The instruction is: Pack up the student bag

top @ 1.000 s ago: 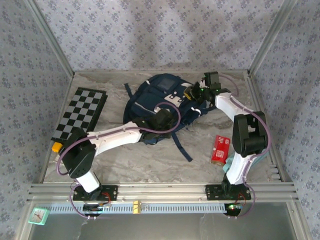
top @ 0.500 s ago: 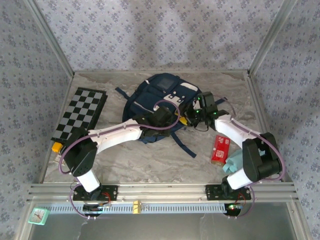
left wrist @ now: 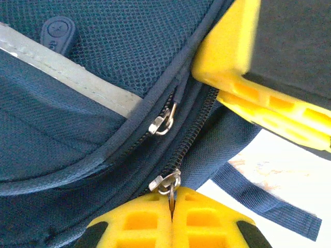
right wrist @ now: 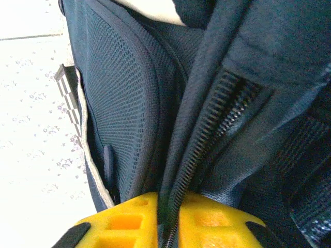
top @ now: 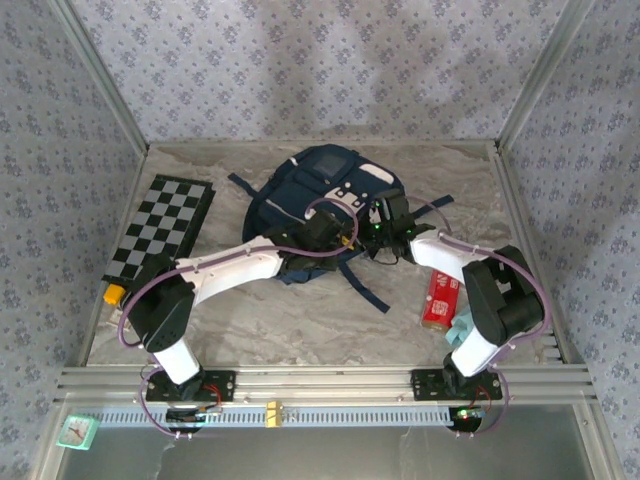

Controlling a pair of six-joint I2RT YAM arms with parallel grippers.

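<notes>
The student bag (top: 305, 190), navy with white patches, lies at the back middle of the table. My left gripper (top: 346, 240) is at its near right edge. In the left wrist view this gripper (left wrist: 171, 199) is shut on the thin metal pull of a zipper slider (left wrist: 165, 182). A second slider (left wrist: 162, 123) sits further up, on a separate zipper beside it. My right gripper (top: 373, 231) is close beside the left one, and one of its yellow fingers (left wrist: 243, 77) shows in the left wrist view. In the right wrist view that gripper (right wrist: 170, 219) is shut on the bag's zipper edge (right wrist: 207, 134).
A folded chessboard (top: 160, 228) lies at the left, with a small orange-yellow item (top: 113, 293) below it. A red packet (top: 440, 297) and a teal object (top: 462, 325) lie by the right arm's base. A dark bag strap (top: 365, 290) trails toward the front.
My right gripper came from the bag's back right corner down to its near right side, opened on the way, and closed on the zipper edge. The left gripper shifted slightly right, still shut.
</notes>
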